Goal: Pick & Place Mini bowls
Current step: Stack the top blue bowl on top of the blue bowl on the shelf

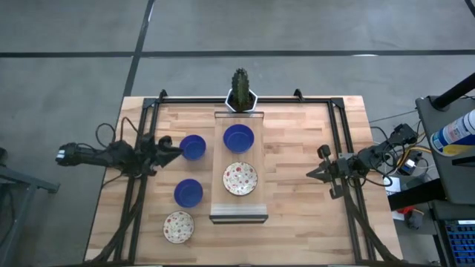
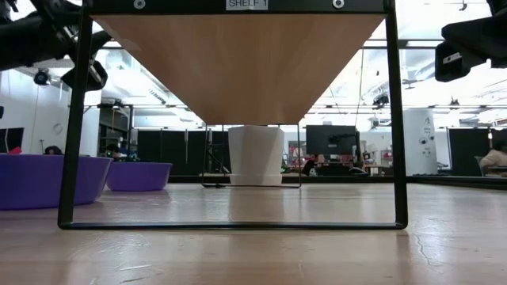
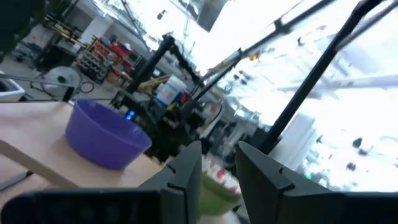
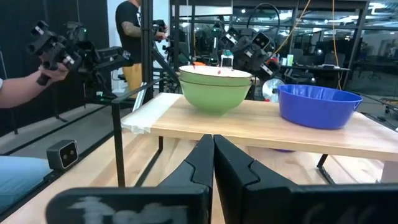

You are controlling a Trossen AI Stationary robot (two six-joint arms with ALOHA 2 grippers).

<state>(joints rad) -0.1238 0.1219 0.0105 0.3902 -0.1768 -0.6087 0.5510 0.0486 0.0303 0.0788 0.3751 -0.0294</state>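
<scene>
Mini bowls (image 1: 192,147): five show; the low view crops one (image 2: 47,180).

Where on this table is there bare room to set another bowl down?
Bare wood lies between the shelf and the right gripper, and along the front edge. It is crowded left of the shelf: two blue bowls, a speckled bowl and the left gripper.

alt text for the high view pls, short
Top-down view of a wooden table: a small shelf at the centre carries one blue bowl and one speckled white bowl. Two more blue bowls and another speckled bowl sit left of it. The left gripper and right gripper hang at either side, a cactus pot behind.
</scene>
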